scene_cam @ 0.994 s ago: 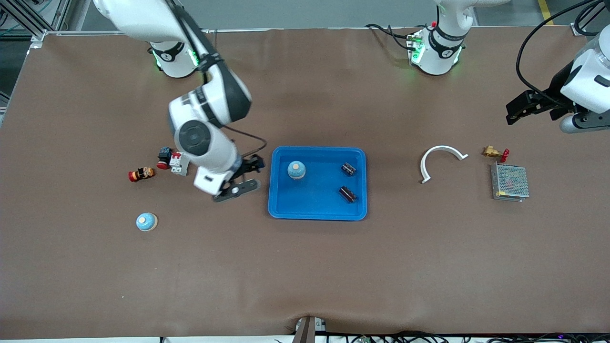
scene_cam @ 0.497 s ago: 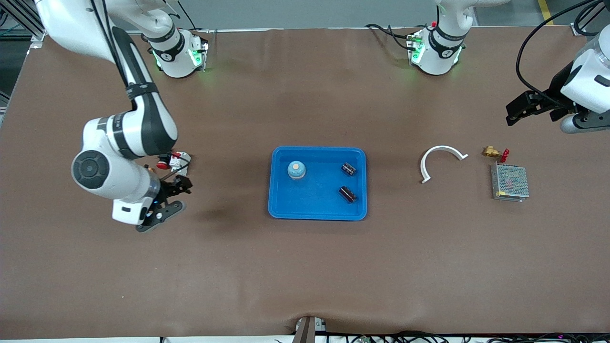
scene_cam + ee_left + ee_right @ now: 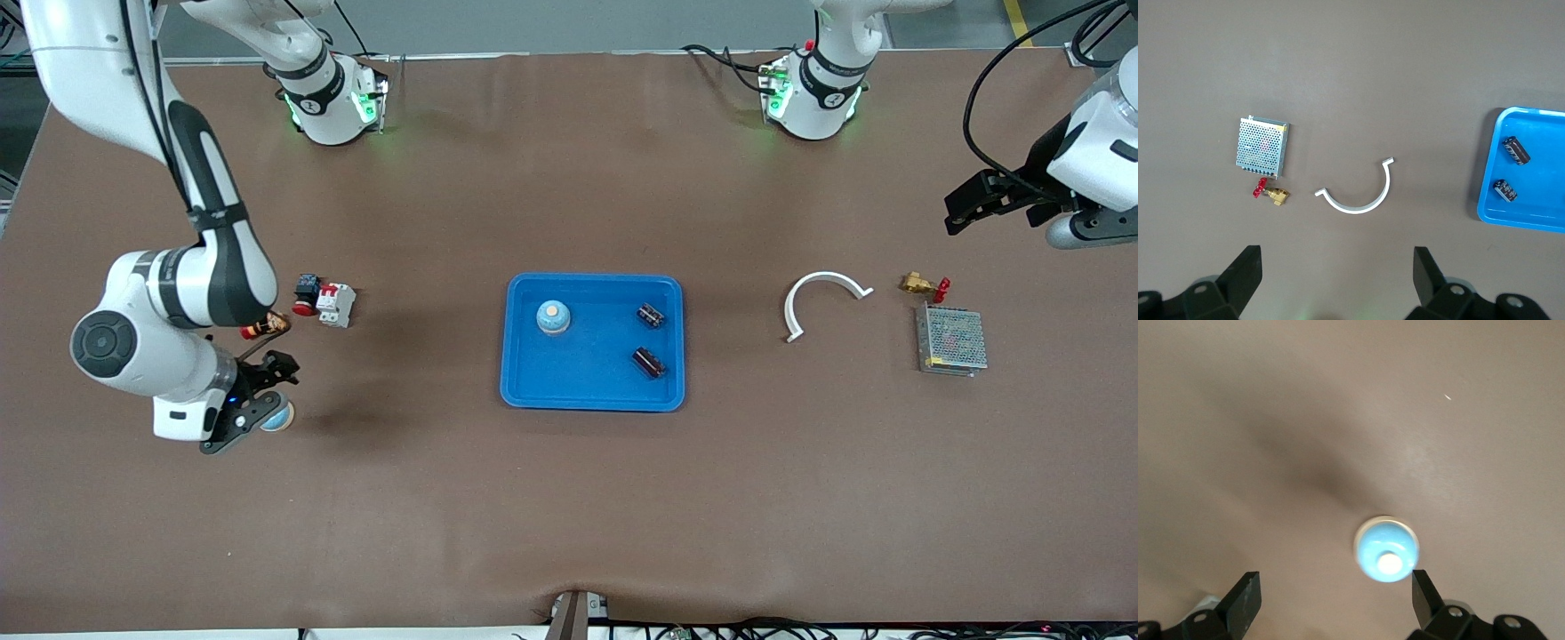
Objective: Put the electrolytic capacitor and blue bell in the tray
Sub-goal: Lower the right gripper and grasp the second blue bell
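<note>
Blue plastic marks the goal: the tray (image 3: 591, 391) sits mid-table and already holds one blue bell (image 3: 553, 316) and two electrolytic capacitors (image 3: 650, 338), well apart from either set of fingers. A second blue bell (image 3: 1386, 550) is the one now in hand, judging by the layout; it rests on the bare table toward the right arm's end, nearer the front camera than the small cluster of red-and-white parts (image 3: 324, 300) and the red-capped component (image 3: 263, 327). The right gripper (image 3: 253, 404) hangs over this bell with its fingers spread wide and nothing between them; in the right wrist view the bell lies in the gap but off centre, close to one fingertip (image 3: 1423, 593) and well apart from the other. So the step looks like the approach to a pick, not yet a grasp. The next move probably calls for a small sideways correction to centre the dome between the pads, then a straight descent and a close low on its body, since the rounded top could slip out of a high pinch. The left gripper (image 3: 1335, 277) waits with fingers apart and empty, over bare table near the white curved clip (image 3: 1358, 193), the grey mesh box (image 3: 1262, 145) and the brass valve (image 3: 1270, 194).
</note>
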`<action>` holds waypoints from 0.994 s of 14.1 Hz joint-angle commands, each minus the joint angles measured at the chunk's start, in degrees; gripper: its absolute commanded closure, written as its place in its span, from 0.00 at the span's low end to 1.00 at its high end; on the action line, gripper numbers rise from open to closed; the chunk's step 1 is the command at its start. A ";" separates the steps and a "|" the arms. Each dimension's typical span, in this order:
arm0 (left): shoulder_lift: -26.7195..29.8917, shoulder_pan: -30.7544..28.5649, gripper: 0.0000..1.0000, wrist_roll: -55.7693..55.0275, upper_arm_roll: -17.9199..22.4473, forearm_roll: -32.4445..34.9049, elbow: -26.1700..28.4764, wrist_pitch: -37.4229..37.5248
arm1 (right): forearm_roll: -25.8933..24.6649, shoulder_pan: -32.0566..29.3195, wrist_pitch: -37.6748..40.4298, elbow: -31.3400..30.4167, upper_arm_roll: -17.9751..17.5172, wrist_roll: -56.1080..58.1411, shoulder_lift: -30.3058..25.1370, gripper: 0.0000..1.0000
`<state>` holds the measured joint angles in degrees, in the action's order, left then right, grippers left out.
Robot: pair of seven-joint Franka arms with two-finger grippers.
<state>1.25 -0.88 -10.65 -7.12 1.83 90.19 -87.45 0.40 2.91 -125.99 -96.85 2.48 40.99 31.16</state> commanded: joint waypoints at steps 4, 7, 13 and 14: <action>0.42 -0.08 0.00 0.72 0.01 -1.13 0.16 -0.53 | -0.31 -3.17 -4.34 -0.36 -1.34 9.44 2.93 0.00; 0.42 -0.08 0.00 0.81 0.01 -1.13 0.16 -0.53 | -0.31 -3.70 -7.59 -0.45 -1.34 17.52 5.13 0.00; 0.50 -0.08 0.00 0.81 0.01 -1.13 0.08 -0.53 | -0.40 -4.31 -9.36 -0.62 -1.34 22.89 7.16 0.00; 0.50 -0.08 0.00 0.81 0.01 -1.13 0.08 -0.53 | -0.31 -4.31 -9.80 -0.80 -1.34 23.43 7.25 0.00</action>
<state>1.25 -0.87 -10.65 -7.13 1.83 90.19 -87.60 0.40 -0.24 -134.71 -97.23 2.34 62.46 38.30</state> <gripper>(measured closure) 0.000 0.000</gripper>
